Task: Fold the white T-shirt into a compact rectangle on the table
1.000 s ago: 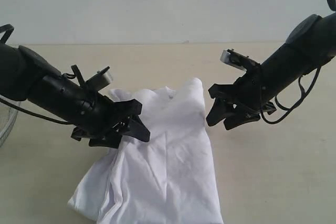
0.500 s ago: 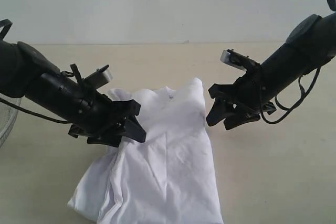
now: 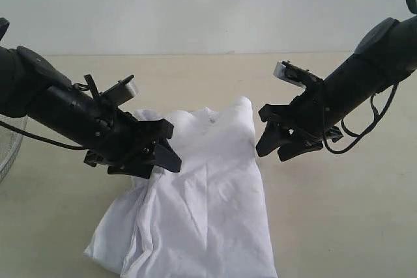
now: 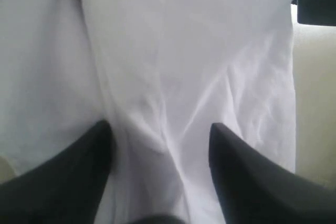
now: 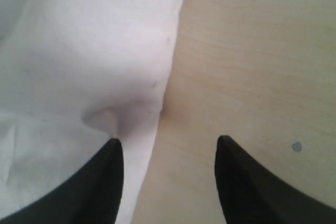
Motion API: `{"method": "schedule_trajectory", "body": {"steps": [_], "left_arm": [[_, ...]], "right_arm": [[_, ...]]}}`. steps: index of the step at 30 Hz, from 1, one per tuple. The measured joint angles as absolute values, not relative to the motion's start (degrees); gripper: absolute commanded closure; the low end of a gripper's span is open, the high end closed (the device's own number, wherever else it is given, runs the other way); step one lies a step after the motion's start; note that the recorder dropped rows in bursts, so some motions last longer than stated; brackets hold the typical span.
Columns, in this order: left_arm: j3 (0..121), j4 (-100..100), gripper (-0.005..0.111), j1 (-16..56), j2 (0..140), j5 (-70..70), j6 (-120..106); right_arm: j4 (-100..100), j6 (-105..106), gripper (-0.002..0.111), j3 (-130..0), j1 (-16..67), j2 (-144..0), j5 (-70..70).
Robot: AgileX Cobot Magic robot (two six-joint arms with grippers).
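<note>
The white T-shirt (image 3: pixel 208 200) lies partly folded on the table (image 3: pixel 339 213), plain white side up, running from the middle toward the near edge; its print is hidden. My left gripper (image 3: pixel 168 150) is open just above the shirt's left part, and in the left wrist view its jaws (image 4: pixel 160 129) straddle a crease of white T-shirt (image 4: pixel 184 61) cloth. My right gripper (image 3: pixel 266 131) hangs open beside the shirt's right edge. The right wrist view shows one finger (image 5: pixel 102 182) over the T-shirt's edge (image 5: pixel 94 66) and the other over bare table (image 5: pixel 252 66).
A round wire-mesh basket (image 3: pixel 6 151) shows at the far left edge of the exterior view. A pale wall stands behind the table. Bare tabletop extends to the right of the shirt and behind it.
My left arm has barely moved; its gripper stays open over the shirt. The right arm and the shirt have not moved.
</note>
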State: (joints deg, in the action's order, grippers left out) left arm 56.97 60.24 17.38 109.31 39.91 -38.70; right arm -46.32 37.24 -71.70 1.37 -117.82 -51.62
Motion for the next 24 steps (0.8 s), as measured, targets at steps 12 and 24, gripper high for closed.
{"method": "schedule_trajectory", "body": {"steps": [12,24], "left_arm": [[57.0,62.9,0.079,17.4,109.3,40.8,-42.1],[57.0,63.0,0.102,17.4,109.4,41.0,-43.2]], "right_arm": [[-46.3,37.2,0.061,-71.7,1.4,-117.8,-51.6],[-46.3,37.2,0.061,-71.7,1.4,-117.8,-51.6]]}}
